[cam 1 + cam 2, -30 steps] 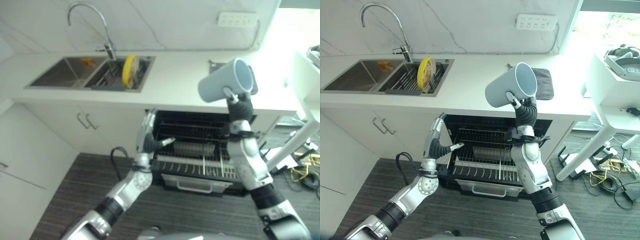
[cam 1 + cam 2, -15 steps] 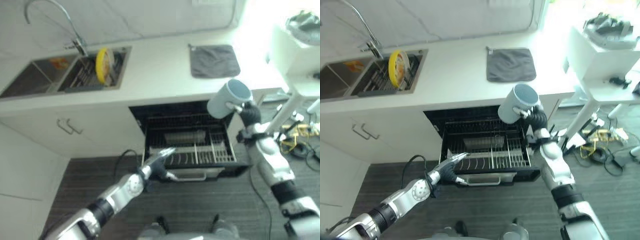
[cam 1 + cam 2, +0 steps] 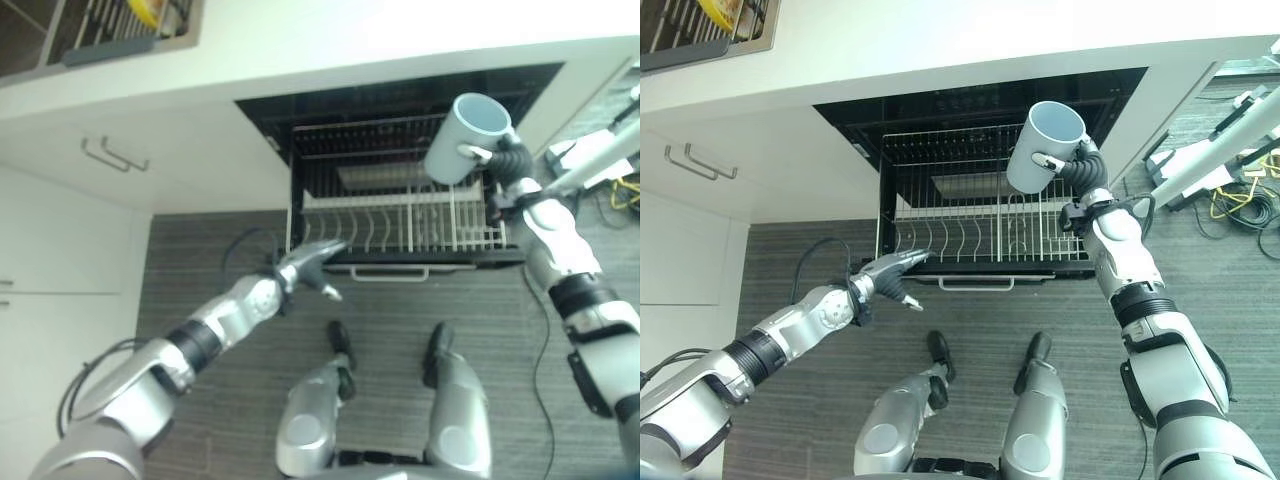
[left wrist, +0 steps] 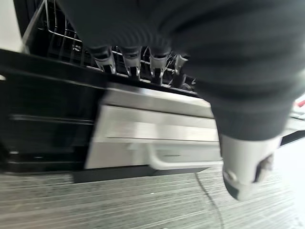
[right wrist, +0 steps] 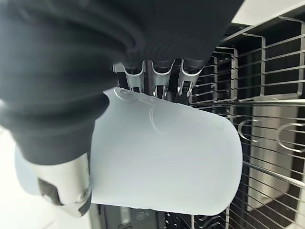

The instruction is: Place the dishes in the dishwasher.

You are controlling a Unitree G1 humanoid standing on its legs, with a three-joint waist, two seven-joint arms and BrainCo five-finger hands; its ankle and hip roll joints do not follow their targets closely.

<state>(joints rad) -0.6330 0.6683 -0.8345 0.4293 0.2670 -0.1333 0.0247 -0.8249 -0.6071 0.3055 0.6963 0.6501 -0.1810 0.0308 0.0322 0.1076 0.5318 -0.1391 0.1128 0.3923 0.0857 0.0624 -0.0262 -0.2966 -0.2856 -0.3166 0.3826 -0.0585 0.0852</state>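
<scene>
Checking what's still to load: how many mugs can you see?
1. The pale blue mug is held in the right hand above the pulled-out dishwasher rack. Others may sit out of view.

No readable text, labels or numbers on any surface.

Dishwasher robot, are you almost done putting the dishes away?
Not yet. The dishwasher rack is already pulled out, and I see no dishes in it. The right hand holds a light blue mug above the rack, not set down. The left hand is open near the rack's front edge. A yellow plate waits in the sink rack.
</scene>
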